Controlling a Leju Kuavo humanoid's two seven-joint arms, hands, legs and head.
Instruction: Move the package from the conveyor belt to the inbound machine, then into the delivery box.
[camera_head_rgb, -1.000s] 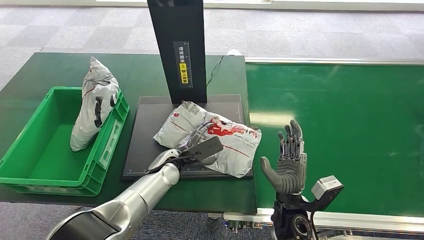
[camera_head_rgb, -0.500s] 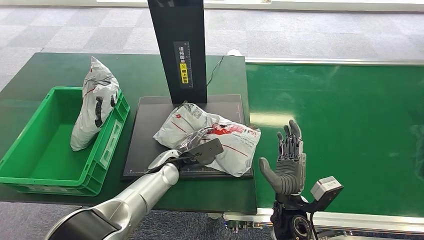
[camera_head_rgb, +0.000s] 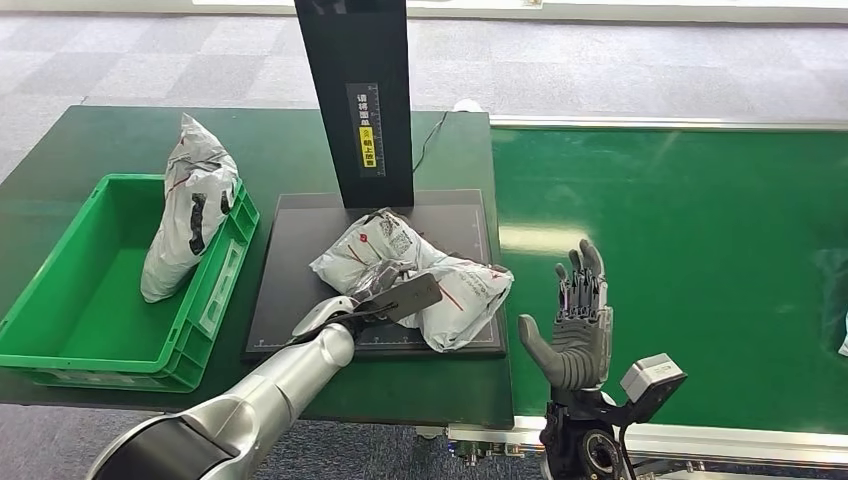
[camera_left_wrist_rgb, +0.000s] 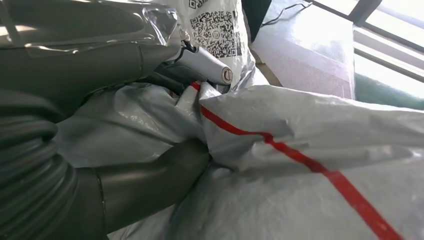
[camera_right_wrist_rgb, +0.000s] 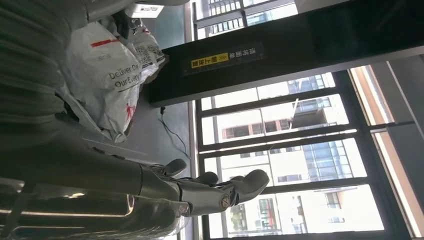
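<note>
Left robot hand (camera_head_rgb: 385, 292) grips package (camera_head_rgb: 440, 285), apparently on inbound machine (camera_head_rgb: 290, 260); right robot hand (camera_head_rgb: 578, 320) open.

crinkled glossy plastic package (camera_head_rgb: 420, 275), matt black machine plate (camera_head_rgb: 290, 270), smooth green plastic box (camera_head_rgb: 90, 320).

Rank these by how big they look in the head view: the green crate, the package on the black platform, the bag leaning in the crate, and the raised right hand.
1. Green crate
2. Package, gripped by the left hand
3. Leaning bag, looking nearly as big as the package
4. Right hand, though nearest the camera
</note>
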